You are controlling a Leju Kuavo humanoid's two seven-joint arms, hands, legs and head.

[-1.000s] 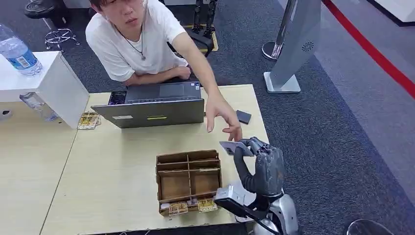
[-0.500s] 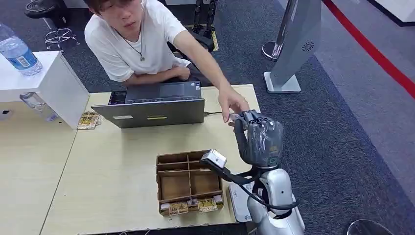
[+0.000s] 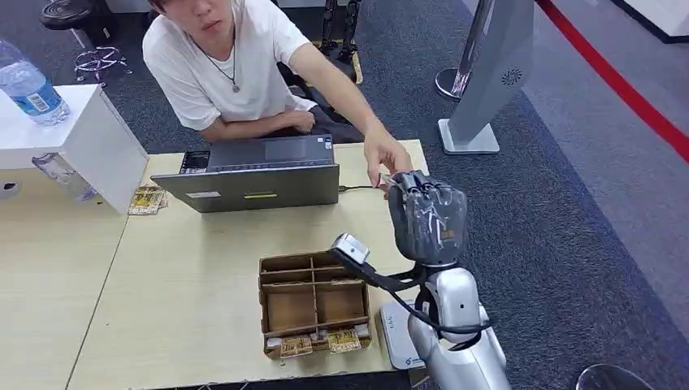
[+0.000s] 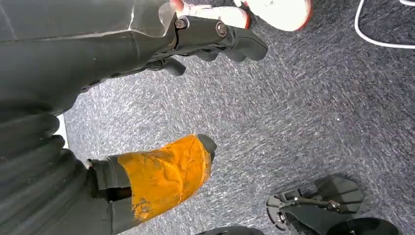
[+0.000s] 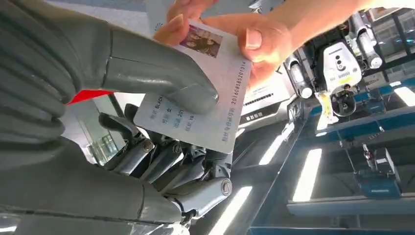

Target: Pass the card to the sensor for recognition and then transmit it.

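My right hand (image 3: 426,215) is raised over the table's right side, its back toward the head camera. In the right wrist view this hand (image 5: 93,73) pinches a white ID card (image 5: 210,103) with a small photo and printed text between the thumb and the fingers behind it. A person's hand (image 5: 244,39) grips the card's far end; in the head view that hand (image 3: 386,158) reaches in from across the table. My left hand (image 4: 98,63) hangs over grey carpet, fingers apart and holding nothing, its thumb (image 4: 166,171) wrapped in orange tape.
A wooden divided box (image 3: 313,296) sits near the table's (image 3: 187,284) front edge, a grey laptop (image 3: 256,183) at the back. A white flat device (image 3: 396,333) lies at the front right corner. A white cabinet (image 3: 89,138) with a water bottle (image 3: 28,85) stands left.
My right hand has risen and moved away from the front edge toward the person. The person's hand, which hovered above the card, now grips its far end.
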